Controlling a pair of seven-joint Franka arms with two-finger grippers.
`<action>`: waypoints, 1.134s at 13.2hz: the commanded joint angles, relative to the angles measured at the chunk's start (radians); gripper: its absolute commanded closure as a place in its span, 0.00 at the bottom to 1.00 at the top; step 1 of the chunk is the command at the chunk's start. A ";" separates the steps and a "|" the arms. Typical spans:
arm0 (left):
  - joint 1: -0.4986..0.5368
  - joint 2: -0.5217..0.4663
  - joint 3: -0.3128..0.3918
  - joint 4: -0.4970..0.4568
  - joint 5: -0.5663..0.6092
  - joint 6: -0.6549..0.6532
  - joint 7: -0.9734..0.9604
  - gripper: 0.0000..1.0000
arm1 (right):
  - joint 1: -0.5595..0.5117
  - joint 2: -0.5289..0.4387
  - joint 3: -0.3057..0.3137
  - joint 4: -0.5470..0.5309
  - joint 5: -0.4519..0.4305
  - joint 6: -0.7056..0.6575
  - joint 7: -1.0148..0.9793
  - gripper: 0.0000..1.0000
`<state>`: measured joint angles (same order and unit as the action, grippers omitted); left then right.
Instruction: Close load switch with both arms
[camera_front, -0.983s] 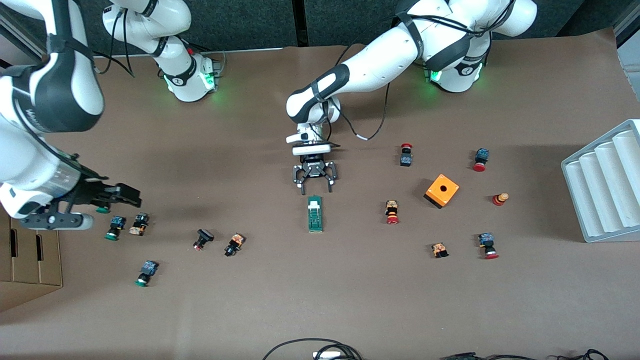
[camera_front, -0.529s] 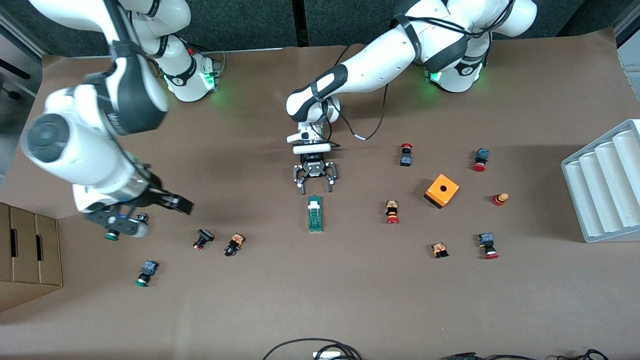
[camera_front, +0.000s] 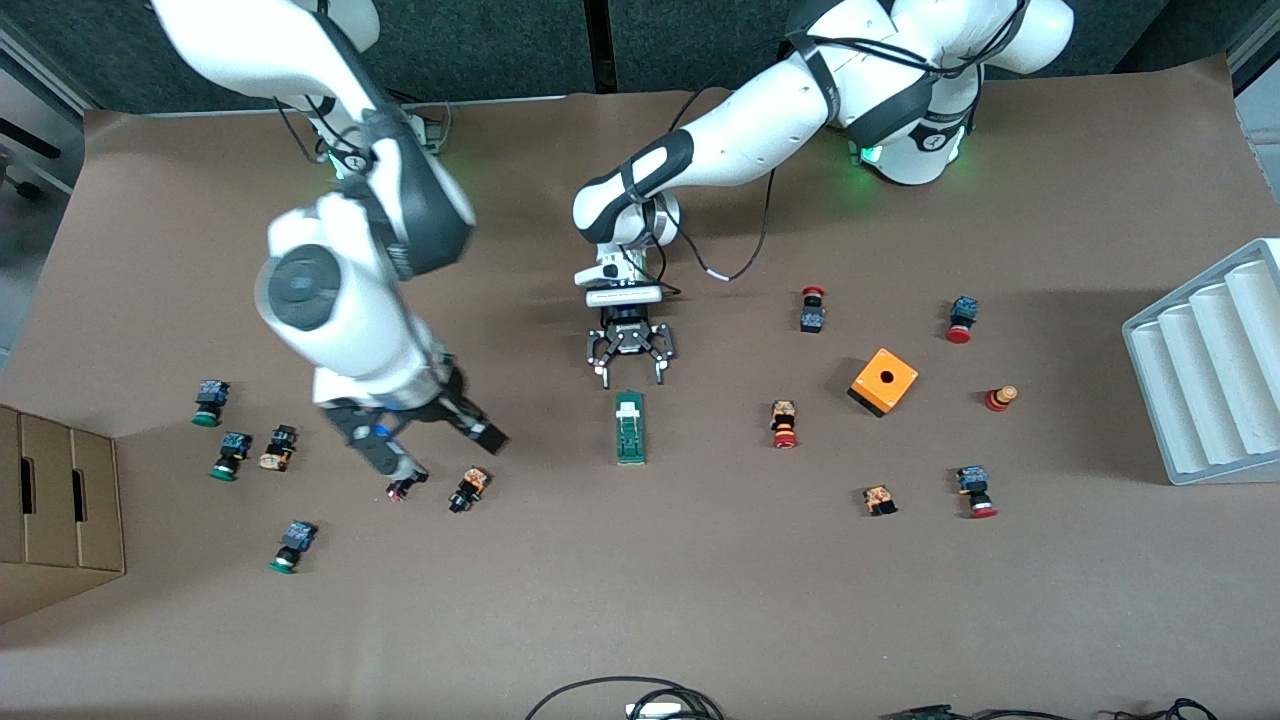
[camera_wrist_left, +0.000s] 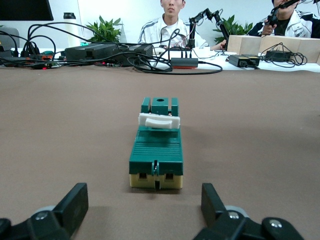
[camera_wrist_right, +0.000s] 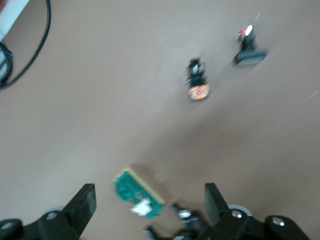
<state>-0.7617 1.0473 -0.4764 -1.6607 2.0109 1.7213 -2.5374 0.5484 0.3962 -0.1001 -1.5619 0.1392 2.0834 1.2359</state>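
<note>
Nearest the front camera on your desk (camera_front: 640, 600), a green-capped push button (camera_front: 290, 545) lies toward the right arm's end, and an orange-bodied button part (camera_front: 878, 499) and a red-capped push button (camera_front: 973, 492) lie toward the left arm's end. Slightly farther from the camera, a black push button (camera_front: 467, 488) and a small red-tipped button (camera_front: 398, 488) lie side by side.

Your right gripper (camera_wrist_right: 150, 212) hangs in the air over the desk surface just beside those two buttons, jaws spread with nothing between them. The right wrist view shows the same two buttons and the green switch on the desk below it.

The load switch (camera_front: 629, 427) lies flat near the middle of the desk, its long axis running toward the front camera, its white sliding piece (camera_wrist_left: 159, 121) set crosswise on top. Nothing touches it.

Your left gripper (camera_front: 630, 378) sits low over the desk just at the switch's end farther from the camera, jaws spread wide, one to each side of the switch's line, and clear of it.

Farther toward the left arm's end stand an orange box with a hole (camera_front: 884, 381), a red mushroom button (camera_front: 784, 424) and a grey ribbed tray (camera_front: 1210, 365).
</note>
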 joint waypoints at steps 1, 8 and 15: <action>-0.027 0.056 0.010 0.050 0.009 -0.002 -0.018 0.01 | 0.092 0.049 -0.015 -0.004 0.025 0.119 0.257 0.03; -0.071 0.063 0.081 0.061 0.009 -0.003 -0.056 0.20 | 0.263 0.092 -0.024 -0.165 0.020 0.426 0.779 0.04; -0.071 0.060 0.084 0.065 0.012 -0.002 -0.050 0.31 | 0.309 0.176 -0.023 -0.218 0.019 0.539 0.797 0.27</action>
<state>-0.8293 1.0595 -0.4051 -1.6376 2.0162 1.7021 -2.5740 0.8357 0.5365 -0.1098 -1.7728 0.1422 2.5622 2.0211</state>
